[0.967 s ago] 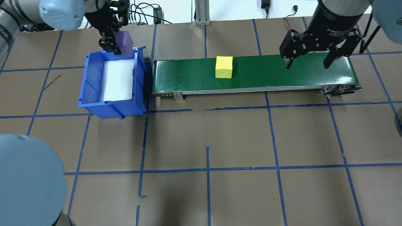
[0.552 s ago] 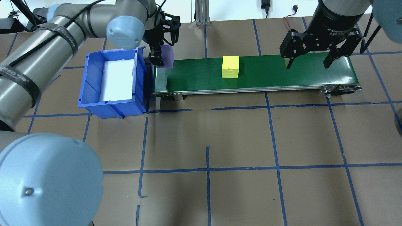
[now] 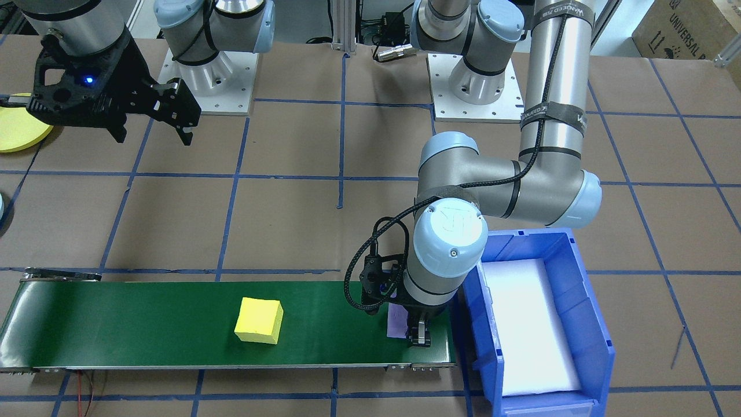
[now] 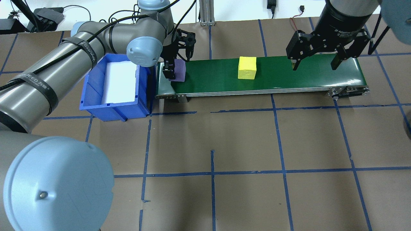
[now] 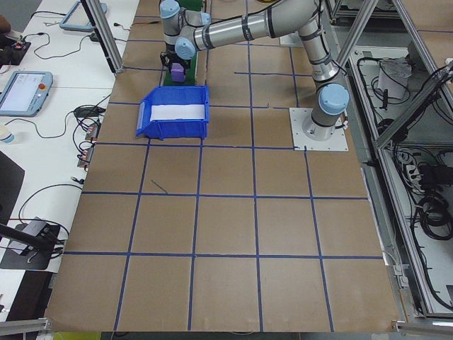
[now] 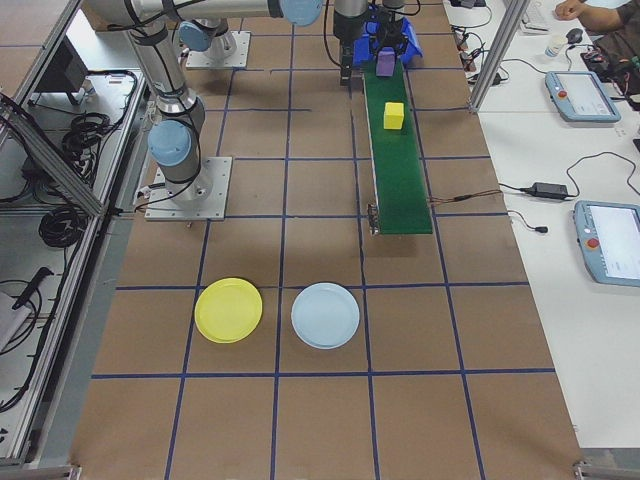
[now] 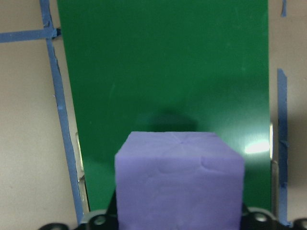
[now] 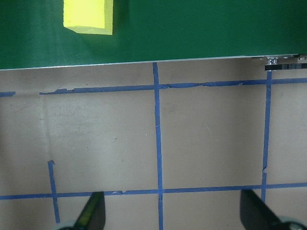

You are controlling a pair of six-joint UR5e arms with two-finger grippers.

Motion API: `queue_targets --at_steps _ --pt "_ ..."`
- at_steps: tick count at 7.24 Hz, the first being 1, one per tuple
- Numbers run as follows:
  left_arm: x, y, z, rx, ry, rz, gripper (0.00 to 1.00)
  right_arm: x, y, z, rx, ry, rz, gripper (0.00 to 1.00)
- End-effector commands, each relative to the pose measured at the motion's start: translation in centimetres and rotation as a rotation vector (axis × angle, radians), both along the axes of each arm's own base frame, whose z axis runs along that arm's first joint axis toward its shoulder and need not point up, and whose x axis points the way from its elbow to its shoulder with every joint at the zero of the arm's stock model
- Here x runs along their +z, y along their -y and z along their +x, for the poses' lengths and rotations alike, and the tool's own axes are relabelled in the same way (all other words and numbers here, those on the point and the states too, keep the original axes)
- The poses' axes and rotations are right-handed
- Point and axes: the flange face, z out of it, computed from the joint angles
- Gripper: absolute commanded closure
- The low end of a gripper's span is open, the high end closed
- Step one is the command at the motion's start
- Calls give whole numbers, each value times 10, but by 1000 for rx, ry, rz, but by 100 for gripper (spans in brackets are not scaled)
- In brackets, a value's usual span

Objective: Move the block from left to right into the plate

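Observation:
My left gripper (image 4: 175, 72) is opening to let go of a purple block (image 4: 180, 70) on the left end of the green conveyor belt (image 4: 289, 77). The left wrist view shows that purple block (image 7: 180, 182) between the fingers with belt beneath it. A yellow block (image 4: 247, 67) lies on the belt past its middle. My right gripper (image 4: 314, 65) hangs open and empty above the belt's right end. The yellow block (image 8: 88, 17) shows at the top left of the right wrist view. The yellow plate (image 6: 228, 310) lies on the table far from the belt, on my right.
A blue bin (image 4: 96, 96) with a white liner stands just left of the conveyor, under my left arm's elbow. Beside the yellow plate rests a light blue plate (image 6: 325, 316). Blue tape lines grid the brown table. A person's arm (image 6: 600, 15) shows at a desk.
My left gripper has carried the purple block from above the bin rightward and down onto the belt's left end. The yellow block has travelled right along the belt. The right gripper has not moved.

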Motion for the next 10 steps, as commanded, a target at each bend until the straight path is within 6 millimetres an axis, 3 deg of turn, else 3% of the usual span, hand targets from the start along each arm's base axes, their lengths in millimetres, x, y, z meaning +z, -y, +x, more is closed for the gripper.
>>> queue_targets --at_steps 1,2,3,4,5,6,7,8,9,10 --pt "59 -17 4 32 5 -8 5 0 1 -2 5 -1 -2 0" --pt "139 -52 12 75 3 12 5 -1 2 -2 5 0 -2 0" --pt "199 -99 19 127 5 43 5 -1 2 -3 5 -1 -2 0" --pt "215 -129 25 183 17 48 5 0 2 -3 14 -3 -5 0" --pt "199 -140 38 256 23 81 3 0 3 -7 38 -4 -6 0" --pt "184 -144 47 551 30 76 0 -1 5 -19 17 -1 -1 0" --pt "185 -139 57 945 -7 -12 0 -1 9 -41 28 8 1 0" --pt "187 -131 67 1292 -53 -73 0 -1 16 -76 43 11 -8 0" --pt "189 -128 79 1485 -65 -81 0 0 22 -127 55 13 -28 0" --pt "195 -124 92 1607 -81 -89 0 -25 43 -165 23 30 -18 0"
